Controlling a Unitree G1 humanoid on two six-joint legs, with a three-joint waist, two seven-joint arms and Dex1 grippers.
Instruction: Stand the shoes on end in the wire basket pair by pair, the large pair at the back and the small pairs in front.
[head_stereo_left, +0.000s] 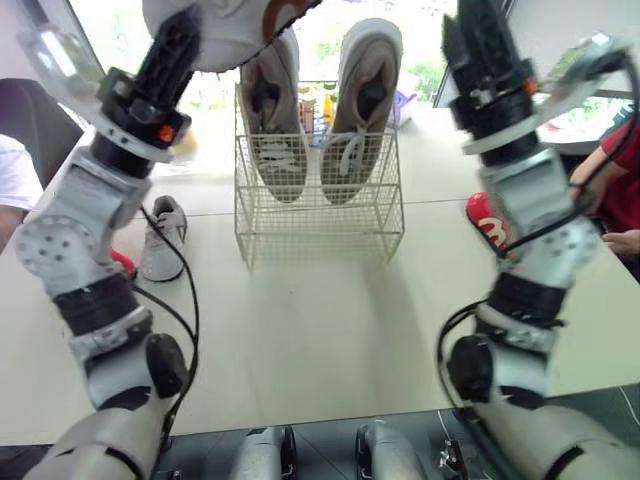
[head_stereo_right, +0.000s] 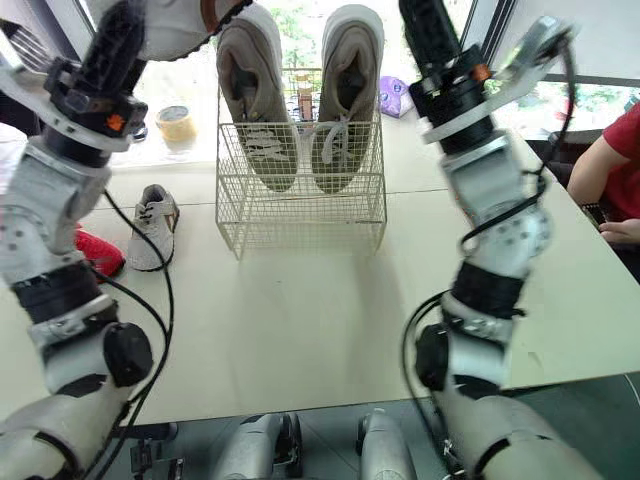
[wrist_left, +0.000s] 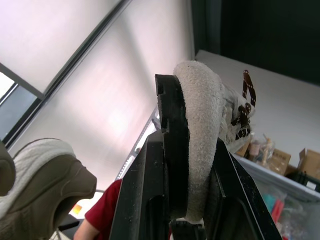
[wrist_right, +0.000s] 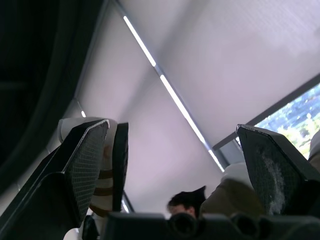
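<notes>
A white wire basket (head_stereo_left: 320, 215) stands mid-table with the large beige pair (head_stereo_left: 275, 120) upright on end at its back. My left gripper (wrist_left: 192, 130) is raised high and shut on the rim of a small white shoe with brown trim (head_stereo_left: 225, 30), up and left of the basket. My right gripper (wrist_right: 172, 132) is also raised, to the basket's right, open with nothing between its fingers. Another small white shoe (head_stereo_left: 163, 240) lies on the table left of the basket. One red shoe (head_stereo_left: 490, 225) lies at the right, another (head_stereo_right: 97, 252) at the left.
Bottles, a tape roll (head_stereo_right: 175, 122) and a purple object (head_stereo_right: 393, 95) stand behind the basket by the window. A person in a red sleeve (head_stereo_left: 620, 170) sits at the right table edge, another person (head_stereo_left: 15, 160) at the left. Bare table lies in front of the basket.
</notes>
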